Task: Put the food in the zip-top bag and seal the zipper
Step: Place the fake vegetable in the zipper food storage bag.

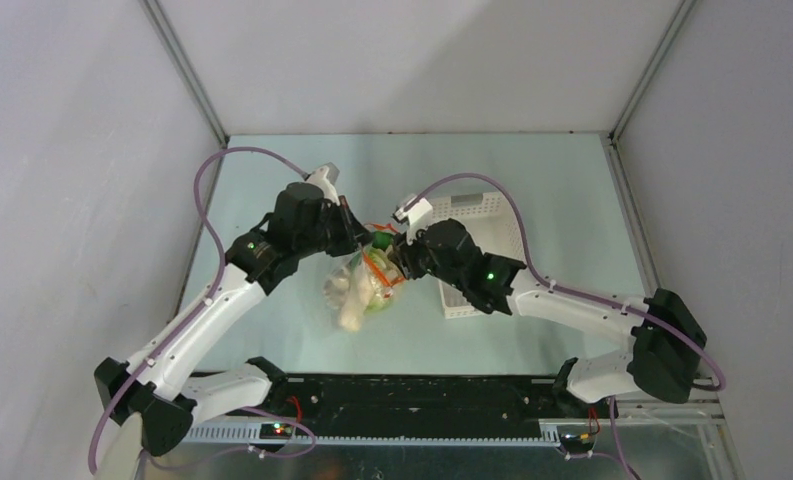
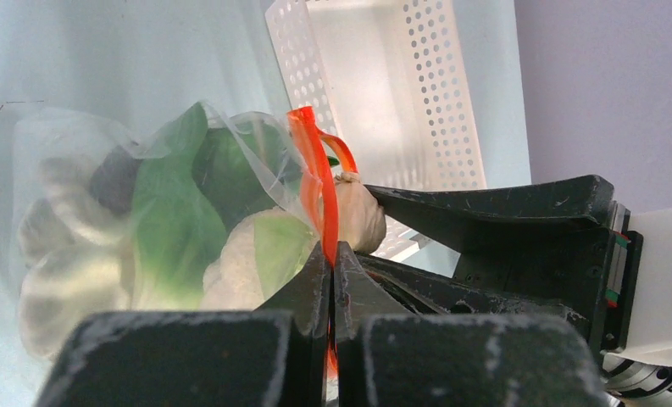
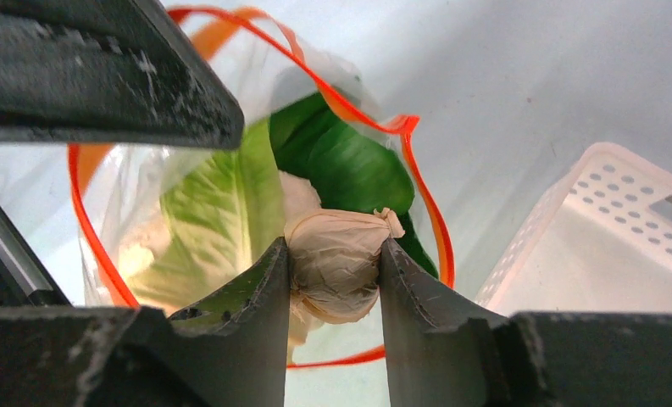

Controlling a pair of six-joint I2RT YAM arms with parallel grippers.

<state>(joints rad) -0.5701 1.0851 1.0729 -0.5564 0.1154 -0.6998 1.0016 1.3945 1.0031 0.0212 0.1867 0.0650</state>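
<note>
The clear zip-top bag (image 1: 357, 290) lies at mid-table with its mouth held up and open. My left gripper (image 2: 333, 250) is shut on the red-orange zipper strip (image 2: 315, 170) at the mouth edge. Inside the bag are the bok choy (image 2: 171, 212), pale lumps (image 2: 61, 280) and a dark ball (image 2: 116, 178). My right gripper (image 3: 336, 254) is shut on a pale papery lump (image 3: 336, 263) and holds it at the bag's open mouth, ringed by the zipper strip (image 3: 425, 212). The bok choy (image 3: 341, 161) shows behind it. The white slider is not visible.
The white perforated basket (image 1: 482, 215) stands just right of the bag, under my right arm; it also shows in the left wrist view (image 2: 374, 85) and the right wrist view (image 3: 603, 254). Both grippers meet closely over the bag's mouth (image 1: 382, 250).
</note>
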